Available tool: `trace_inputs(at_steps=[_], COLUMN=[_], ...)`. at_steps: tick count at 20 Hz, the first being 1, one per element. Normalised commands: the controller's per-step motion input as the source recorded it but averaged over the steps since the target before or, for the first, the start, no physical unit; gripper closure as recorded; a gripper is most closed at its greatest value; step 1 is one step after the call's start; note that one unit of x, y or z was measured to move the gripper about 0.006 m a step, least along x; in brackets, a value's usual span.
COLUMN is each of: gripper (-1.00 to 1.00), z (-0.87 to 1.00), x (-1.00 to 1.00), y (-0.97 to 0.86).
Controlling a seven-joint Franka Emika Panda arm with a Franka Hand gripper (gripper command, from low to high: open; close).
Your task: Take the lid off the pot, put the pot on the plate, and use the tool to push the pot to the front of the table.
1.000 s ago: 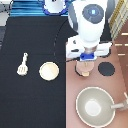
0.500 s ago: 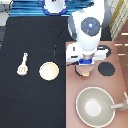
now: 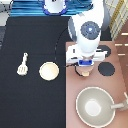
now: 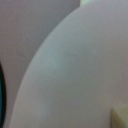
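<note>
My gripper (image 3: 84, 69) is low over the pinkish-brown stove, directly on top of the pot (image 3: 85, 73), of which only a tan-pink sliver shows under the hand. In the wrist view the pale pinkish lid (image 4: 75, 75) fills nearly the whole picture from very close. To the exterior view's left of the hand, the cream plate (image 3: 49, 71) lies on the black table (image 3: 30, 30) with nothing on it. The white spatula (image 3: 22, 64) lies further to the exterior view's left, head toward the bottom.
The large grey-beige pan (image 3: 95, 106) sits on the stove toward the exterior view's bottom right, with its handle pointing right. A black burner (image 3: 106, 69) lies just right of the hand. A blue-and-white object (image 3: 55, 6) stands at the top edge.
The arm has come down and a little toward the exterior view's bottom, so the hand now sits on the pot. Plate, spatula and pan have not moved.
</note>
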Motion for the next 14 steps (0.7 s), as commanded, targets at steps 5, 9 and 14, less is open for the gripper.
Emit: trace_inputs(at_steps=[5,9,14], gripper=[1.00,1.00,1.00], z=[-0.15,0.06,0.26], x=[0.00,0.00,-0.05], y=[0.13,0.14,0.00])
